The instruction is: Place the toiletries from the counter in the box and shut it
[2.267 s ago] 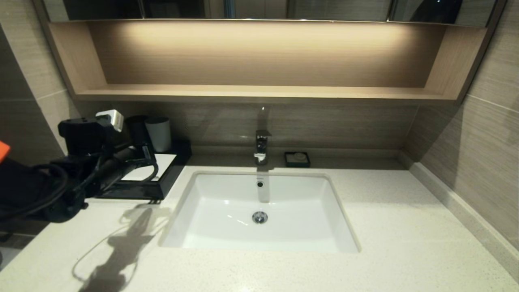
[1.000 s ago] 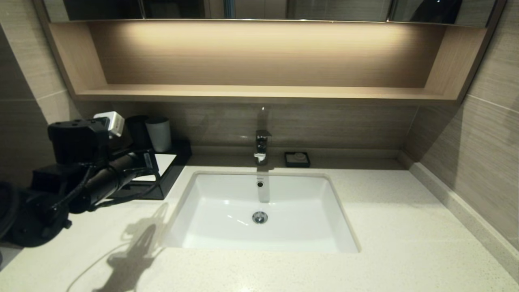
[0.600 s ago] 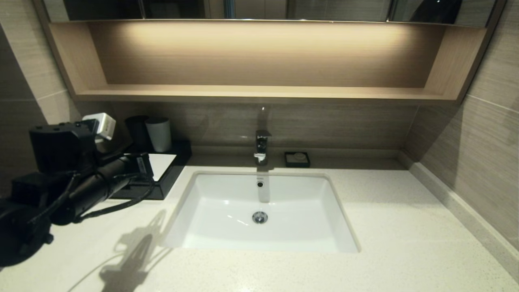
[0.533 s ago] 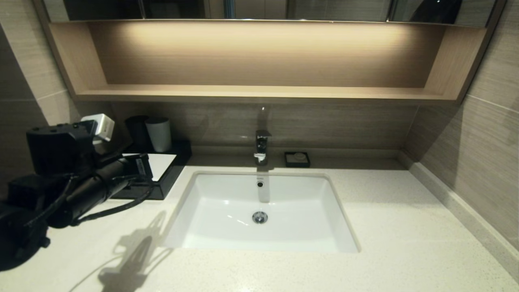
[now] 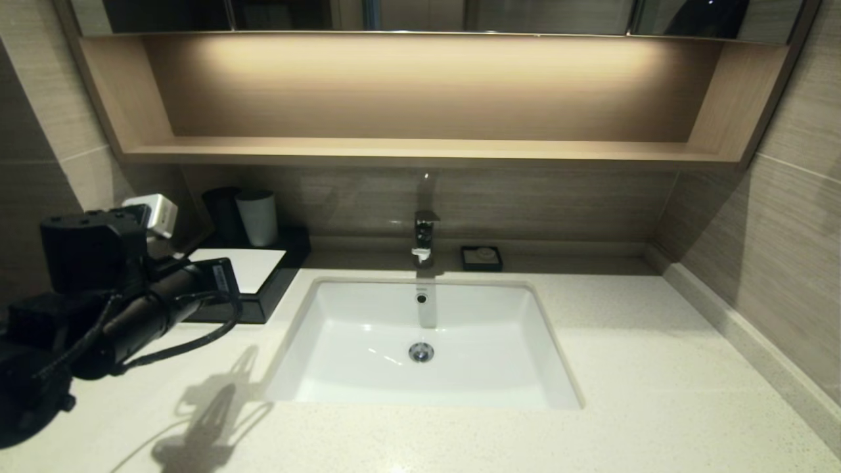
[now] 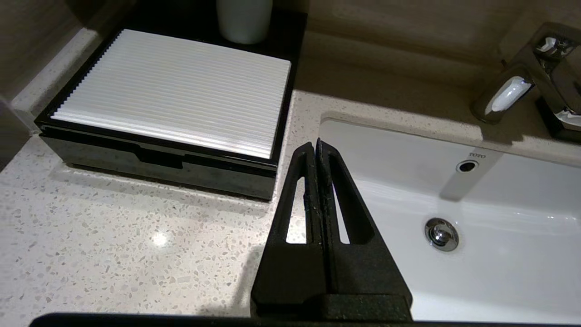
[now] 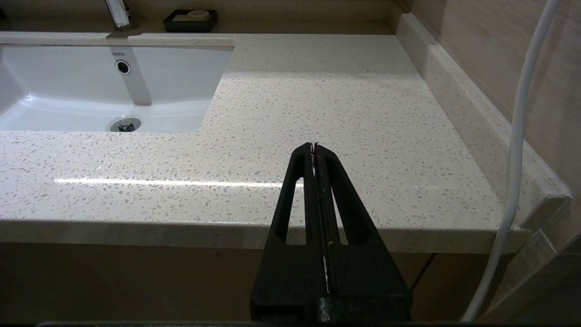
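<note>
The black box [image 5: 266, 295] with its white ribbed top panel [image 6: 177, 91] stands on the cream speckled counter [image 5: 624, 368], left of the sink. Its front drawer [image 6: 159, 161] sits flush with the body. No toiletries except a bar of soap show on the counter in any view. My left gripper [image 6: 315, 144] is shut with nothing in it. It hangs a little in front of the box's right corner, above the sink's edge, and shows as a dark tip [image 5: 227, 276] in the head view. My right gripper [image 7: 314, 146] is shut and empty, parked off the counter's front edge on the right.
A white sunken sink [image 5: 420, 328] with a chrome faucet [image 5: 424, 240] fills the middle. A grey cup [image 5: 257, 217] and a dark cup [image 5: 222, 213] stand on the back of the box. A small black soap dish [image 5: 481, 257] sits at the back wall. A wooden shelf [image 5: 420, 150] runs overhead.
My left arm has drawn back from the box, toward the left and the counter's front, uncovering the white panel. Its gripper stayed shut. Nothing else moved.
</note>
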{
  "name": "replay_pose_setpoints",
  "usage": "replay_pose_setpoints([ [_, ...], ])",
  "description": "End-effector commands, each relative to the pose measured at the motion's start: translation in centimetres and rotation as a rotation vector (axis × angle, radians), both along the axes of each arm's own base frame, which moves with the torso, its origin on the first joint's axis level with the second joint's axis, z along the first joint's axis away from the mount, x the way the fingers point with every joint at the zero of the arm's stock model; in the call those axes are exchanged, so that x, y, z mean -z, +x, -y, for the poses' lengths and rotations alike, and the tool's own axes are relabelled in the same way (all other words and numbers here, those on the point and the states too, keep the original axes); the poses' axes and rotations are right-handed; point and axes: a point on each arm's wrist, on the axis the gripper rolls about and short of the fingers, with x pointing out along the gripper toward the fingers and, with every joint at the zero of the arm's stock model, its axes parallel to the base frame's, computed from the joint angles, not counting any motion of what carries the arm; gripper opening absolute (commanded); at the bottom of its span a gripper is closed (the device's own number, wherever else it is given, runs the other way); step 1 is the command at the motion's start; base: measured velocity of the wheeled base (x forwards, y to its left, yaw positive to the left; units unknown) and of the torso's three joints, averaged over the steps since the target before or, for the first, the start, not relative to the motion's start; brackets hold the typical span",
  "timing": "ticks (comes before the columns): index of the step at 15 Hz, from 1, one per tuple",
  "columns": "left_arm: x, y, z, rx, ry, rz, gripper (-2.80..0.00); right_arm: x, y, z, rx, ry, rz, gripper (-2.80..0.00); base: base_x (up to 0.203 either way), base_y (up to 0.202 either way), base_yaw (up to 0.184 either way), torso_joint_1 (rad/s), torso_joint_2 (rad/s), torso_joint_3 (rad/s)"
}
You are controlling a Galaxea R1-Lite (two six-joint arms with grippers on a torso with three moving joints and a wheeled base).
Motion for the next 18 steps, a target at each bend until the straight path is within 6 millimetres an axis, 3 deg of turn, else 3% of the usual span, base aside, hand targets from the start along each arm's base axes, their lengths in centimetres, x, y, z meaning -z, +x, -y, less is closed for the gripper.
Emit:
replay_pose_setpoints([
  [1, -0.4, 0.1, -0.5, -0.023, 0.001, 0.018, -2.8, 0.0, 0.0, 0.0, 0.0, 0.0, -0.001, -2.8, 0.0, 0.0, 0.0, 0.0, 0.0, 0.0],
  [6, -1.3, -0.4, -0.9, -0.112, 0.02, 0.051, -2.8, 0.0, 0.0, 0.0, 0.0, 0.0, -0.001, -2.8, 0.0, 0.0, 0.0, 0.0, 0.0, 0.0],
  [18, -1.6, -0.4, -1.0, -0.147, 0.053, 0.048, -2.8, 0.0, 0.0, 0.0, 0.0, -0.001, -0.002, -2.8, 0.0, 0.0, 0.0, 0.0, 0.0, 0.0],
])
